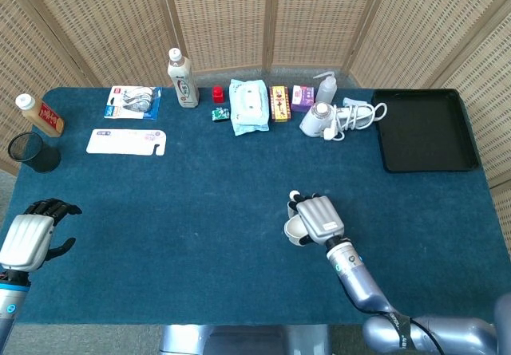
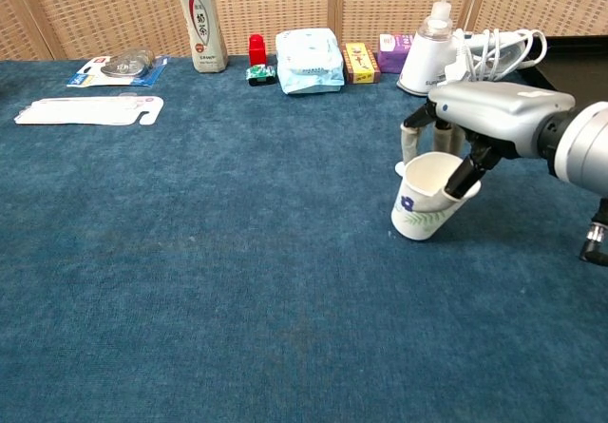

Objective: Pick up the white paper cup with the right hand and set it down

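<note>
The white paper cup point(image 2: 427, 198) with a small blue flower print is near the table's middle right, tilted with its mouth leaning toward my right hand point(image 2: 487, 116). That hand grips the cup at the rim, a dark finger on the near side and pale fingers point(image 2: 411, 141) behind it. From the head view the right hand point(image 1: 319, 218) covers part of the cup point(image 1: 293, 230). Whether the cup's base touches the cloth I cannot tell. My left hand point(image 1: 29, 237) hovers at the table's near left corner, fingers apart, holding nothing.
Along the far edge stand a tall bottle point(image 1: 182, 78), a red cap point(image 1: 217, 94), a wipes pack point(image 1: 248, 105), small boxes point(image 1: 279, 103), a spray bottle point(image 2: 425, 50) and a corded appliance point(image 1: 339, 119). A black tray point(image 1: 422, 129) lies far right; a mesh cup point(image 1: 32, 151) far left.
</note>
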Tool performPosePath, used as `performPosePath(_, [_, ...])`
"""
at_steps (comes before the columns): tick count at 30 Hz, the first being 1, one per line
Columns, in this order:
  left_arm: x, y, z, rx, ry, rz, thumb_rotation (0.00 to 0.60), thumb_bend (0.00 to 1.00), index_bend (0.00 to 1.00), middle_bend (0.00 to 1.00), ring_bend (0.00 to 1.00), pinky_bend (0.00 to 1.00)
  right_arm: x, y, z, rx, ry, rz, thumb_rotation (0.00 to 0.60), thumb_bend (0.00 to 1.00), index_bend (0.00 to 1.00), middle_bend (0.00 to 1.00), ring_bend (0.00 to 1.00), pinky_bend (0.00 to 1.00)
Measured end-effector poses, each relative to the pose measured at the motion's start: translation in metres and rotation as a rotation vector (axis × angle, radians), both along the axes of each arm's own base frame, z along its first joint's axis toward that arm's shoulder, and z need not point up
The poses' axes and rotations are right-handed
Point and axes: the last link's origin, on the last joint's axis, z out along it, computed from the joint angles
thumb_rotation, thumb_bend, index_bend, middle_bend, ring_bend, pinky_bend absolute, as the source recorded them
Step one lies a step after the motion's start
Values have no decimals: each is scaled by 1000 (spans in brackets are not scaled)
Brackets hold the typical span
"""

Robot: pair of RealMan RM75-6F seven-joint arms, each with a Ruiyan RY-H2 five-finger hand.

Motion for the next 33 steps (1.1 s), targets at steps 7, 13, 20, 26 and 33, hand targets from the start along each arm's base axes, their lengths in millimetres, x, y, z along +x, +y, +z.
performPosePath(7, [-1, -1, 2, 6, 3, 4, 600, 204, 367, 407, 273, 260, 7, -7, 7, 15, -164, -44, 515, 213, 480, 354, 454, 355])
performPosePath(13, [-2, -2, 4, 14, 7, 8, 600, 205, 368, 407, 273, 260, 5, -13, 7, 72, -362, -130, 517, 213, 480, 355, 446, 315])
performPosePath(20, [0, -3, 7, 20, 8, 3, 600, 205, 367, 407, 273, 260, -9, -20, 0, 173, -560, -237, 516, 213, 480, 339, 372, 250])
performPosePath(26, [0, -5, 10, 27, 10, 5, 600, 204, 367, 407, 273, 260, -34, -32, -4, 208, -590, -268, 515, 214, 402, 298, 310, 211])
performPosePath(33, [-1, -6, 11, 33, 11, 5, 600, 204, 367, 407, 273, 260, -63, -38, 0, 202, -501, -289, 513, 230, 235, 242, 269, 176])
